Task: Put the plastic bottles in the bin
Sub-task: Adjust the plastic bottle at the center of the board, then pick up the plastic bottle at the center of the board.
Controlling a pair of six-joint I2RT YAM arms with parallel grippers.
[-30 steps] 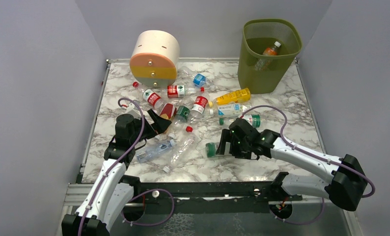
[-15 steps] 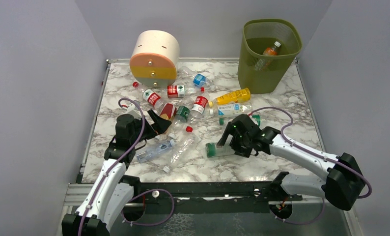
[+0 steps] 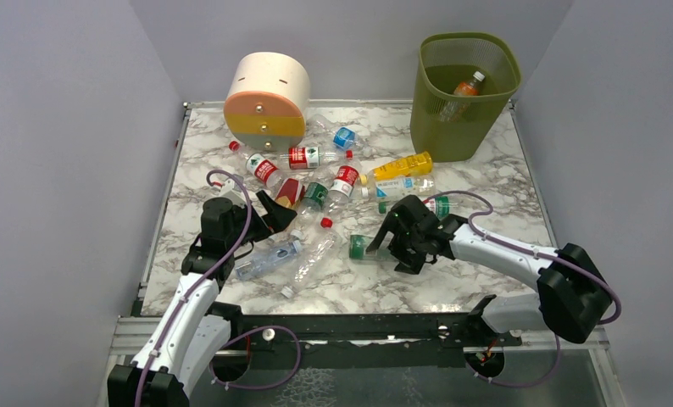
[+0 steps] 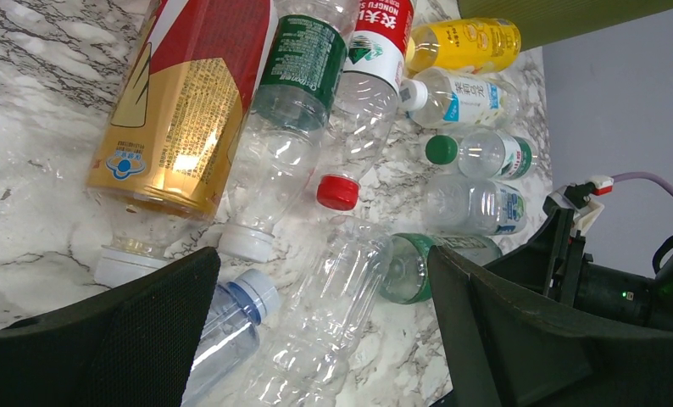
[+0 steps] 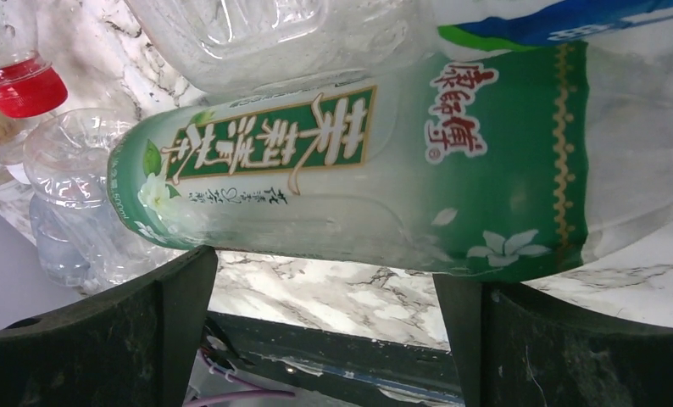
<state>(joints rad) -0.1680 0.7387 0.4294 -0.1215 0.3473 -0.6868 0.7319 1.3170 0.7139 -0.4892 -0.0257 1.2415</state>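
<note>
Bin [image 3: 452,127]: olive-green, at the far right corner of the marble table [image 3: 350,292]; one orange bottle [image 3: 465,87] already inside.
Bottles: the rest strewn on their sides mid-table, between the round drawer box [image 3: 267,97] and the arms; none upright.
Right claw [image 5: 325,270]: spread wide, low over a green-labelled bottle [image 5: 358,178]. That bottle lies lengthwise across the gap, just ahead of the tips. Nothing pinched; contact with the plastic impossible to tell.
Left claw [image 4: 320,254]: spread wide as well, hovering low by a clear bottle with a pale blue cap [image 4: 337,288]; nothing pinched.
Step in hand: most likely lining up the right-hand grasp on the green-labelled bottle; carry to the bin not yet begun.
Next move: probably a reach forward, perhaps with a wrist turn, to straddle the body across its narrow width. Then a gentle close, a lift clear of the neighbours touching it, a carry to the far right and a release above the rim.
Risk: thin empty plastic likely to dent, roll or squirt sideways, and a neighbouring clear bottle may get nudged on the way in.
</note>
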